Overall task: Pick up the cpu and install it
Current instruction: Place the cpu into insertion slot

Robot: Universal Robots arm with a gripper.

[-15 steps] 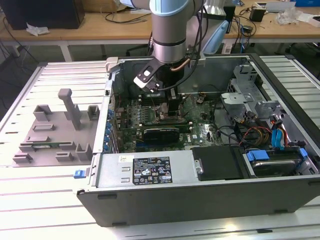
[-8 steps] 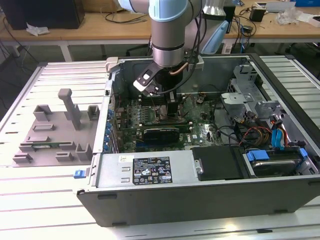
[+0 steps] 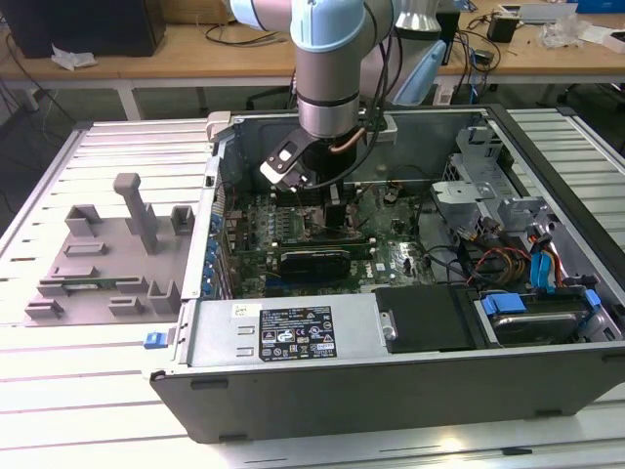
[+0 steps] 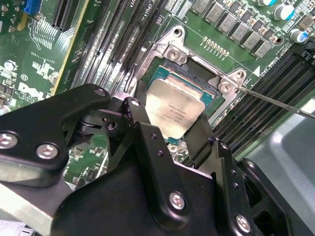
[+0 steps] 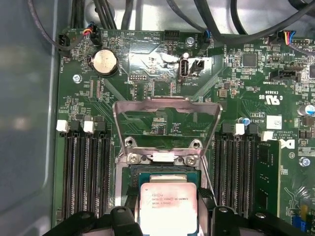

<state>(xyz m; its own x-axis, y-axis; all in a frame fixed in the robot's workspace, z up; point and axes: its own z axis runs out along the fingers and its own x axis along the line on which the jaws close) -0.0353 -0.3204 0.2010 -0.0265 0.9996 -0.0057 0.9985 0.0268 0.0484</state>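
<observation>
The cpu [image 4: 175, 110], a flat square chip with a silver metal top, sits between my two black fingers [image 4: 139, 115] directly over the open motherboard socket [image 4: 197, 73]. My gripper [image 4: 172, 120] is shut on the cpu from two opposite sides. In the first wrist view the cpu [image 5: 169, 206] lies over the socket [image 5: 167, 173], whose metal load plate [image 5: 167, 110] is hinged up and open. In the exterior view the gripper [image 3: 335, 223] reaches down inside the computer case [image 3: 391, 381] over the motherboard.
Memory slots [image 5: 83, 172] flank the socket on both sides, and a thin metal lever [image 4: 275, 101] sticks out beside it. The case holds a black power supply cover [image 3: 430, 318], coloured cables [image 3: 508, 259] and a drive bay. A grey fixture tray [image 3: 103, 259] lies on the exterior view's left.
</observation>
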